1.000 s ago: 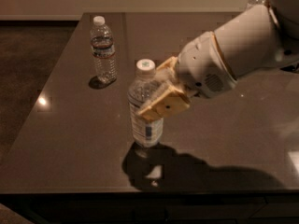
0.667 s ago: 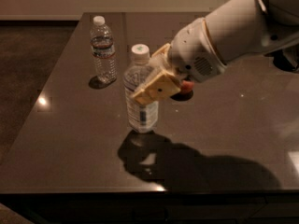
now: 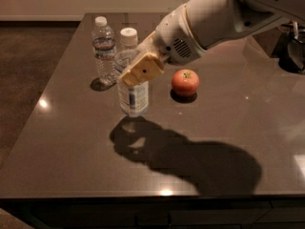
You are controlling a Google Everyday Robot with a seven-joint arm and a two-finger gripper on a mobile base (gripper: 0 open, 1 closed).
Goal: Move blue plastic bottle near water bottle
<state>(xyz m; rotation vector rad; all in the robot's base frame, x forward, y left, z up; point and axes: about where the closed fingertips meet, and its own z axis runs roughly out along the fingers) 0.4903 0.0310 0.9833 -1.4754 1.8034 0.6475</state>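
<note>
One gripper (image 3: 139, 71) clamped on blue bottle (image 3: 134, 97); bottle held upright just beside water bottle (image 3: 104, 52); red fruit (image 3: 185, 82) near.

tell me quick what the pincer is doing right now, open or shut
Pincer: closed on the blue plastic bottle, gripping its upper body, close beside the water bottle.

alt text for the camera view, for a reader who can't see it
The robot's gripper is shut on the blue plastic bottle, holding it close beside the water bottle over a dark table. A red fruit sits nearby.
</note>
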